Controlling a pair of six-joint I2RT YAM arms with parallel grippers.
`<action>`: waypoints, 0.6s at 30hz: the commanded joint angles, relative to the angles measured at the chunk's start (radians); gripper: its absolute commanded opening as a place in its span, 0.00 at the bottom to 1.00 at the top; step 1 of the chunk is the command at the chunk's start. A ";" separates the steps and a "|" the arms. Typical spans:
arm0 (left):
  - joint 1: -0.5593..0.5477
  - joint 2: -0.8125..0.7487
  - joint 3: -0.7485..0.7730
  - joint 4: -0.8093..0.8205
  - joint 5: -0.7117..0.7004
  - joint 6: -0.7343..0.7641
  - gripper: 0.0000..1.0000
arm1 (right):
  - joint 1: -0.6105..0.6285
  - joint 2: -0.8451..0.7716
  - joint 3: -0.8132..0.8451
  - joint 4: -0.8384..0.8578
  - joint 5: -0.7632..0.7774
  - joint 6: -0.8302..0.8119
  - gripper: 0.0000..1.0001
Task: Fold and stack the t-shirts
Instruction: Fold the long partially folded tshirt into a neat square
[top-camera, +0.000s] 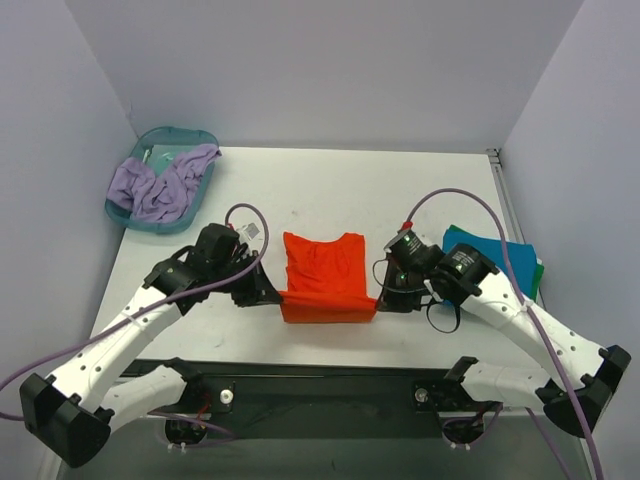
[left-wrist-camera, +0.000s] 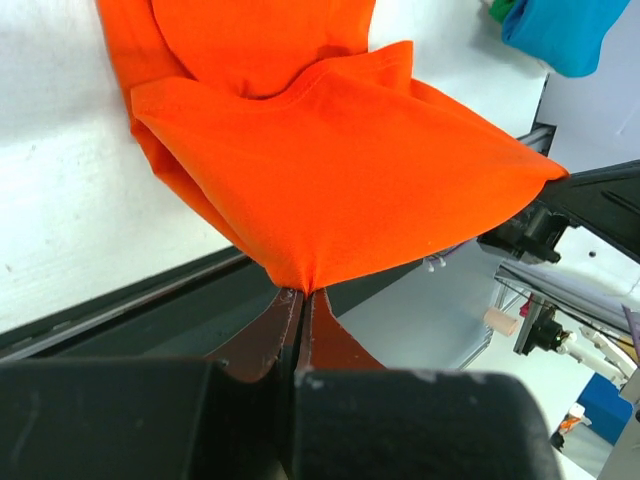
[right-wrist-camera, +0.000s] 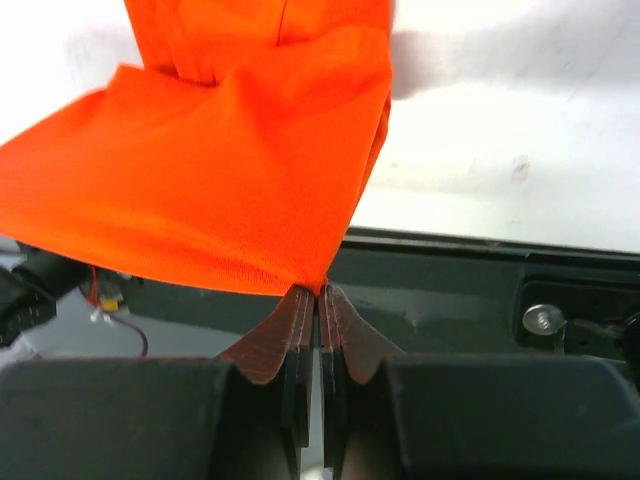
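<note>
An orange-red t-shirt (top-camera: 325, 275) lies in the middle of the table, its near edge lifted and stretched between both grippers. My left gripper (top-camera: 278, 297) is shut on the near left corner of this t-shirt (left-wrist-camera: 340, 170), the cloth pinched at the fingertips. My right gripper (top-camera: 377, 300) is shut on the near right corner of the same t-shirt (right-wrist-camera: 200, 190). A folded teal-blue t-shirt (top-camera: 500, 258) lies at the right on top of a green t-shirt (top-camera: 540, 272), of which only an edge shows.
A translucent teal basin (top-camera: 160, 180) at the back left holds crumpled lavender cloth (top-camera: 160, 185). The table's near edge (top-camera: 330, 368) runs just below the held shirt. Walls close the table in at the back and on both sides.
</note>
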 joint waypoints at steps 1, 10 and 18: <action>0.022 0.049 0.072 0.073 -0.042 0.031 0.00 | -0.078 0.027 0.060 -0.114 0.093 -0.071 0.00; 0.123 0.178 0.107 0.167 0.033 0.083 0.00 | -0.230 0.194 0.182 -0.103 0.081 -0.234 0.00; 0.195 0.333 0.127 0.269 0.125 0.110 0.00 | -0.302 0.404 0.336 -0.085 0.080 -0.329 0.00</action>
